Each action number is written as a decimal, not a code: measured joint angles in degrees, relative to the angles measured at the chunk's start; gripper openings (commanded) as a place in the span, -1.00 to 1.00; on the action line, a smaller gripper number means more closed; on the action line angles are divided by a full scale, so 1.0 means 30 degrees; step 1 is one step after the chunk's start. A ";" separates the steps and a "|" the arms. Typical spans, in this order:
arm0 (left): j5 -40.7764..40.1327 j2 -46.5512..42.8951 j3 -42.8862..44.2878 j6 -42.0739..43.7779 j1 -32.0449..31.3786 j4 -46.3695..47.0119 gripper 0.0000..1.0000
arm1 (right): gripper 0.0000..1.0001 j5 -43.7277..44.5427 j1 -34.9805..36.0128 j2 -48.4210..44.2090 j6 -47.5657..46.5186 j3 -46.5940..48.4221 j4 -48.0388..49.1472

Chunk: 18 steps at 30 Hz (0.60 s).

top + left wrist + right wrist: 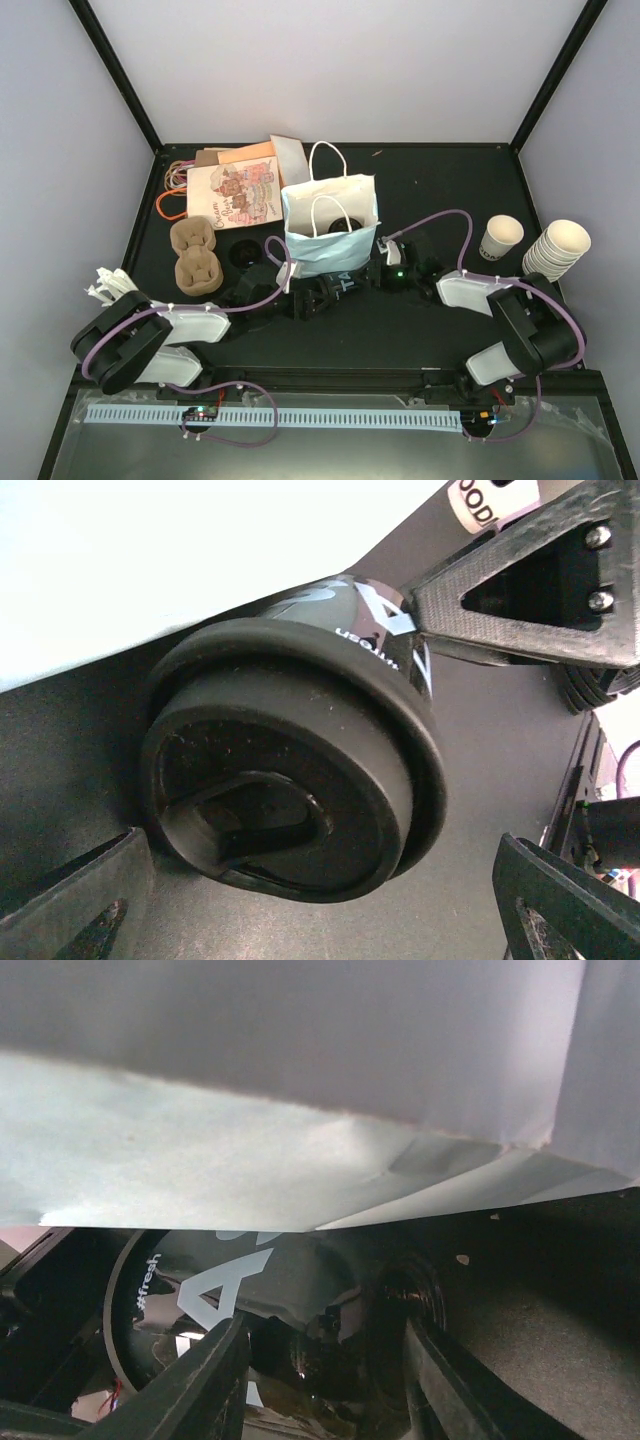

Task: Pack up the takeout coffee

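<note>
Right by the bag, the takeout coffee lies tipped over, so the left claw gapes around its lid, probably to grab it; right claw, can't tell.

On the black table a white paper bag stands at centre with a lidded cup lying on its side just in front, brown cup carriers and a flat printed bag to the left, and a single cream cup beside a cup stack on the right.
</note>
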 measured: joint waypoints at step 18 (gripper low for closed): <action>0.2637 0.3016 -0.0780 -0.1341 0.1341 0.5384 0.51 | -0.12 -0.1260 -0.0685 0.0707 0.0044 -0.0291 0.1195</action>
